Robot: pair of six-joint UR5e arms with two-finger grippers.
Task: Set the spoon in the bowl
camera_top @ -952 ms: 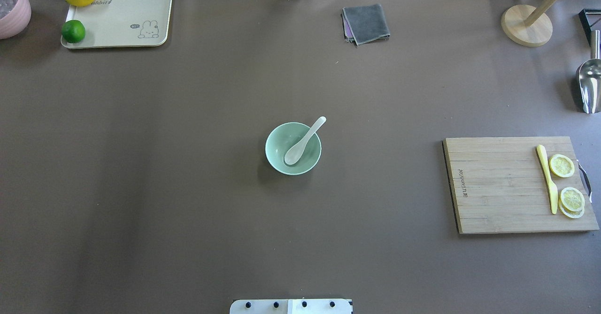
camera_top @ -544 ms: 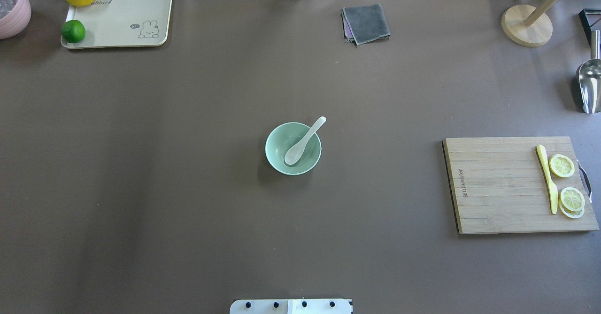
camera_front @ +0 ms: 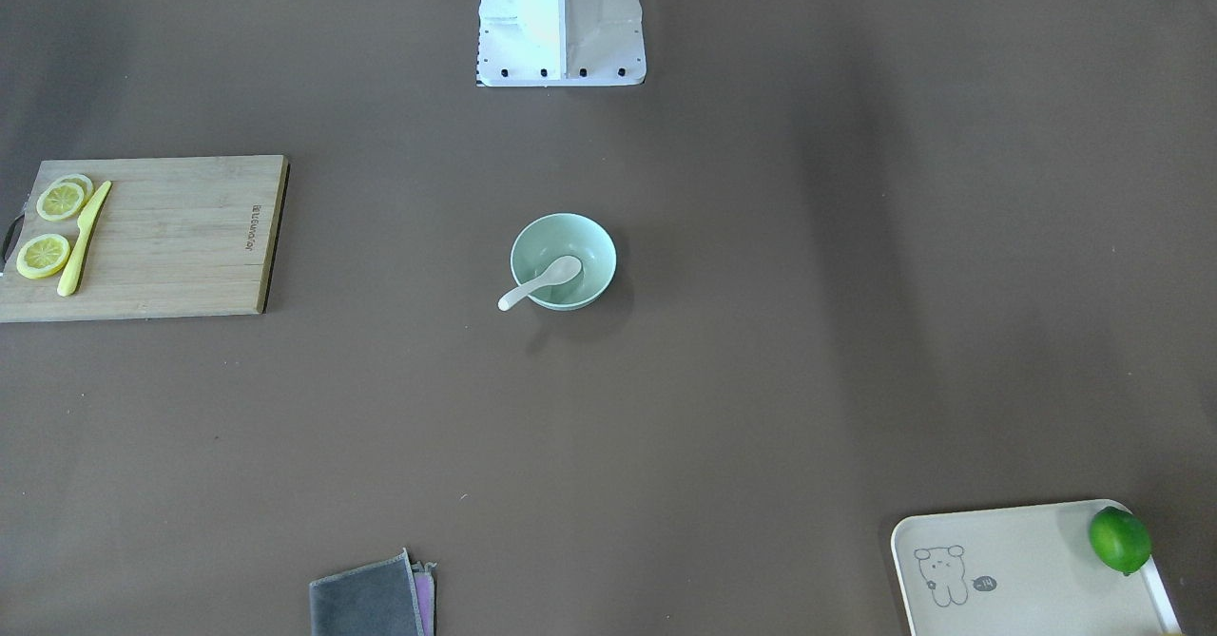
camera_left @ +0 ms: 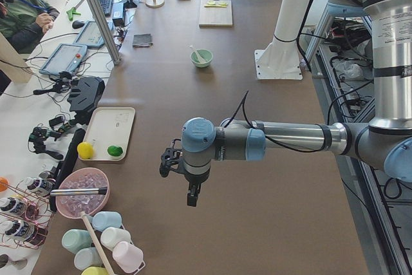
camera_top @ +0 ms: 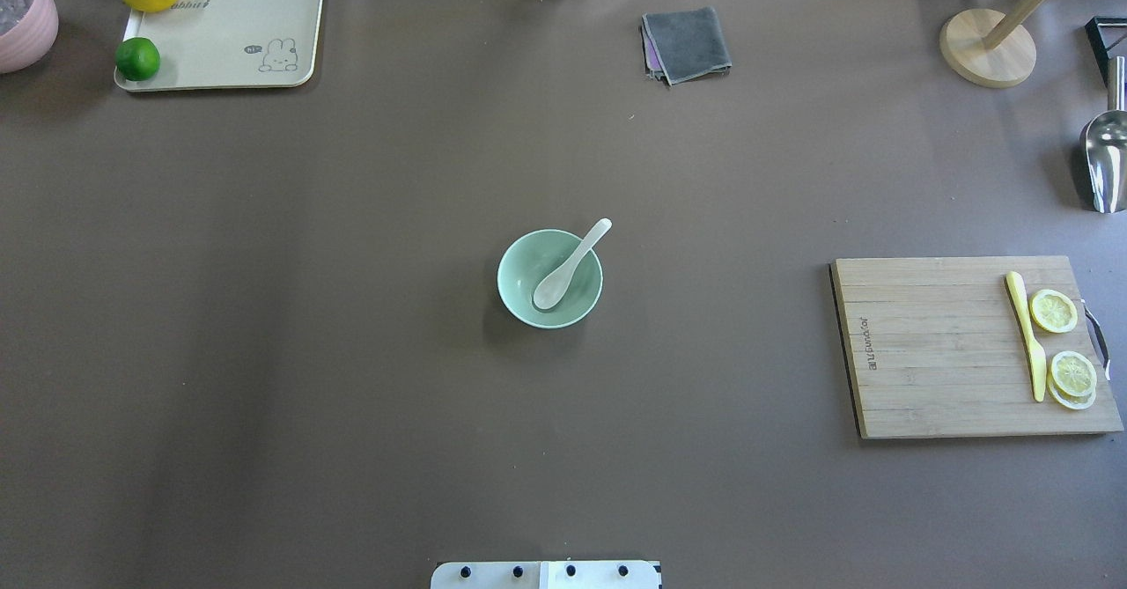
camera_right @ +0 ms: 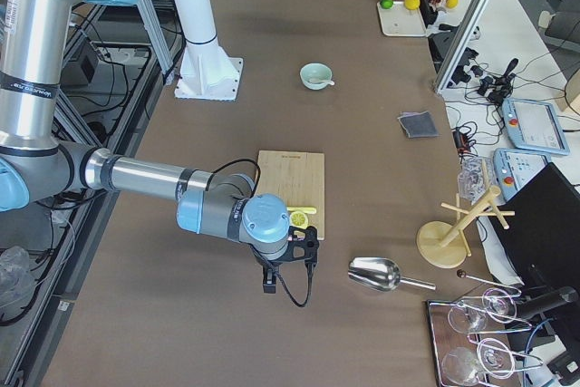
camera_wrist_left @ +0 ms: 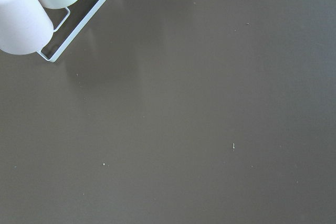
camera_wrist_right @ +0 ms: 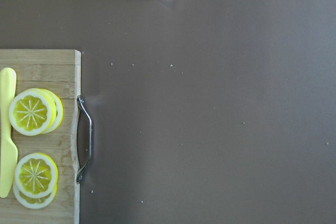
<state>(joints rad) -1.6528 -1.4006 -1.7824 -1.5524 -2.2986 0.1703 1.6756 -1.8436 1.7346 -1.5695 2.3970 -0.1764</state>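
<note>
Overhead exterior: the small white soup spoon (camera_top: 570, 265) is seen lying in the pale mint-green round bowl (camera_top: 521, 263) at mid-frame on the brown counter (camera_top: 352, 351), handle propped over the upper-right rim. The left gripper (camera_left: 191, 199) and right gripper (camera_right: 268, 284) are shown only in the side views; their jaws' opening cannot be told. A bamboo cutting board (camera_top: 933, 347) with lemon slices (camera_top: 1054, 311) lies at right, well apart.

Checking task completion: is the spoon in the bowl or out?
In: the spoon rests inside the bowl, handle over its rim.
</note>
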